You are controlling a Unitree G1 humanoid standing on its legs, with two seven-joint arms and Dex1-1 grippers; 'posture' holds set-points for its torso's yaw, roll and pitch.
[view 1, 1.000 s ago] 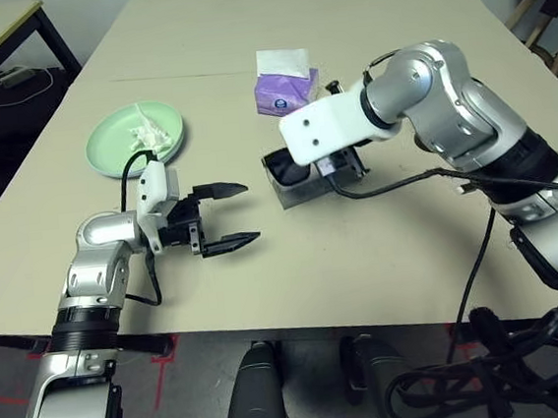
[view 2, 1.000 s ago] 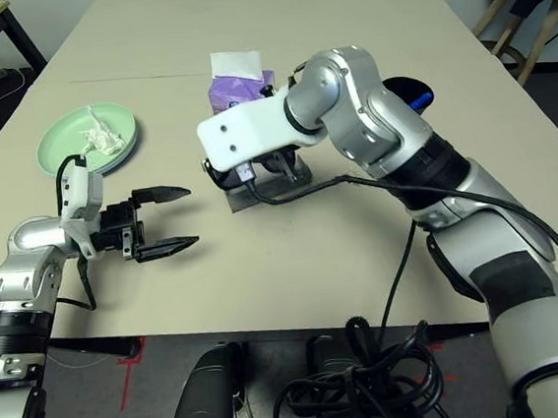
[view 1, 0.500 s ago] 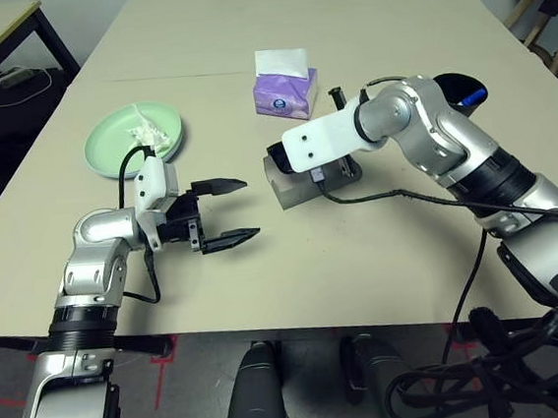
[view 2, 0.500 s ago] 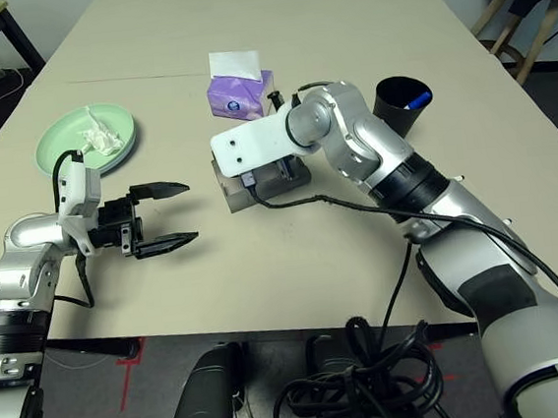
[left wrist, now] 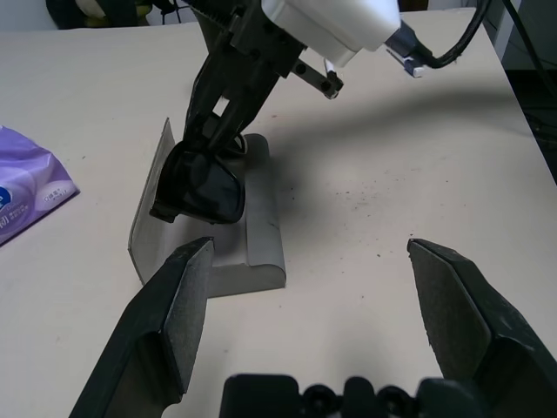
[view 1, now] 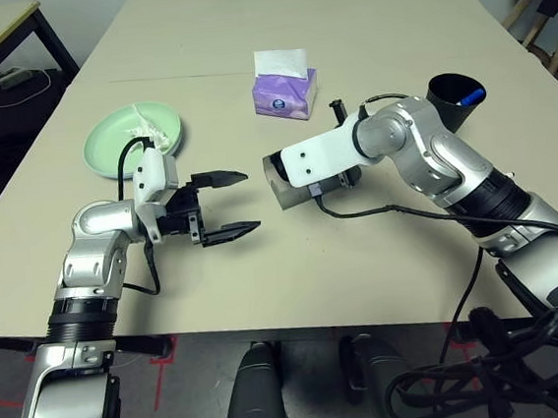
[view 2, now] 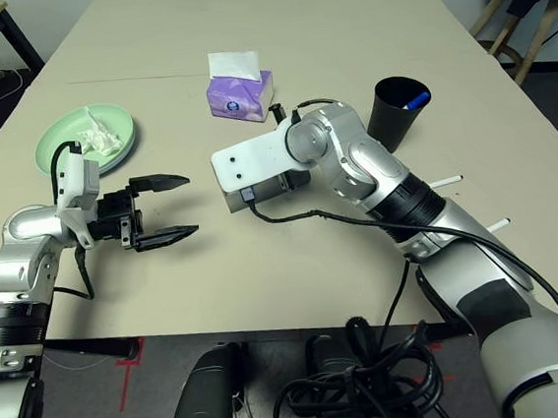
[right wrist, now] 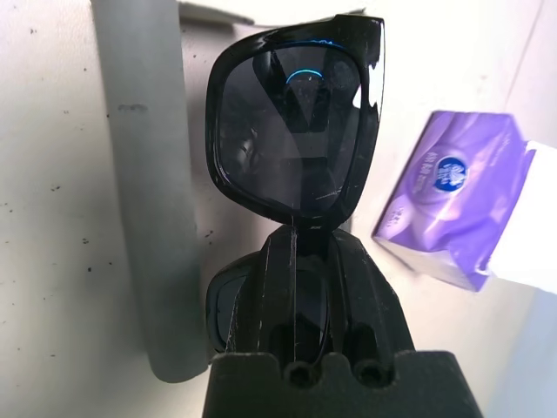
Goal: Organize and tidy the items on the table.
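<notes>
Nearest, below the table's (view 1: 296, 286) front edge: a heap of black cable (view 2: 356, 389). On the beige top, beside the right forearm: two white pens (view 2: 446, 182), apart from each other. Toward the left, over bare table: left gripper (view 1: 252, 200), fingers spread wide apart, with nothing between. Just across from it: right gripper (right wrist: 309, 231), fingers together, clamped on the black sunglasses (right wrist: 287, 131) at the bridge between the lenses. Directly beneath the sunglasses: the grey glasses case (left wrist: 265, 209), open, with a raised flap along one side. Farther, on the left: a pale green plate (view 2: 58, 146) on top of a light blue one (view 2: 121, 161), with crumpled white tissue (view 2: 102, 140) lying in it. On the right, about as far: the black cup (view 2: 387, 119), upright, holding something blue (view 2: 417, 101). Farther still, near the middle: a purple tissue pack (right wrist: 422, 192), white sheet out of the top, round blue logo with white lettering, pale characters alongside, all too small to read. Beyond, on the right: wooden legs (view 2: 513, 23) under dark cloth.
</notes>
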